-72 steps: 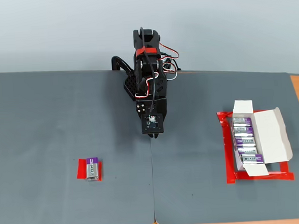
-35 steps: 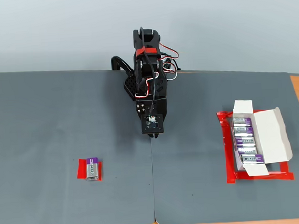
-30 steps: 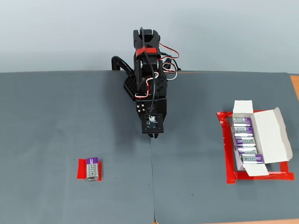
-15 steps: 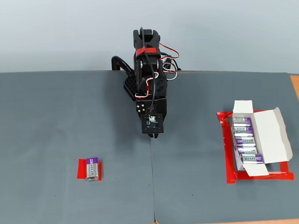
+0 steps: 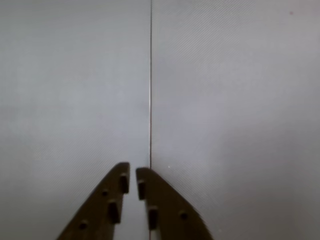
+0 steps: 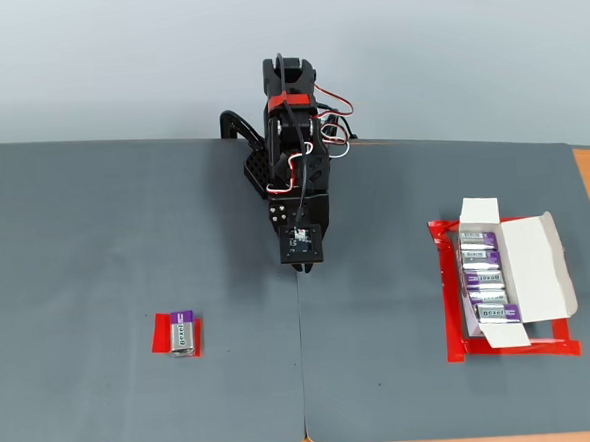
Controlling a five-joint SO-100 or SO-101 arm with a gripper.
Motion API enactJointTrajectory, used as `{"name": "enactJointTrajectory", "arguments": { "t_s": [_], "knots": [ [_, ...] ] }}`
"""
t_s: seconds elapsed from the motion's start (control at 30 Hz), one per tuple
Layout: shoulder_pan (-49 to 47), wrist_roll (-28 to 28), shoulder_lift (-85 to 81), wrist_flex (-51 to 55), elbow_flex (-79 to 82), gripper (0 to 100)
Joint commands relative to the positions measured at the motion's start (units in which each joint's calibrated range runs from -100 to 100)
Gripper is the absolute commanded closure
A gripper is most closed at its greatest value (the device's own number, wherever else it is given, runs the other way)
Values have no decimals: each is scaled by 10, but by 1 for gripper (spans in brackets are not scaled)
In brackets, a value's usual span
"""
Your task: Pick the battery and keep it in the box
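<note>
Battery: the small silver block battery with a purple end and purple label [image 6: 183, 334] is lying on a flat red tape patch [image 6: 163, 336] at the lower left of the fixed view; its long axis is running up and down that view, with the purple end pointing toward the far edge of the mat.
Box: the small white cardboard carton [image 6: 518, 269] is sitting open at the right of the fixed view, inside a red tape frame [image 6: 449, 302], with its top flap and wide side flap folded out.
Box contents: five like batteries are lying in a row inside, each turned crosswise to the carton's length.
Arm: the black robot arm [image 6: 294, 171] is standing at the far middle of the grey mat [image 6: 95, 233], well apart from both battery and carton.
Gripper: the dark two-finger gripper [image 5: 132, 180] is hanging over the seam between the two mat halves in the wrist view; its fingertips are nearly meeting, holding nothing.
</note>
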Motion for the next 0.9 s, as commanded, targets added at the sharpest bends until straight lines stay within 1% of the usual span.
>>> {"name": "enactJointTrajectory", "arguments": {
  "t_s": [0.0,0.4,0.53,0.87],
  "knots": [
    [-2,-1,0,-3,-22,98],
    [2,1,7,-6,-25,98],
    [3,1,18,-6,-54,98],
    [4,1,200,-7,-231,98]
  ]
}}
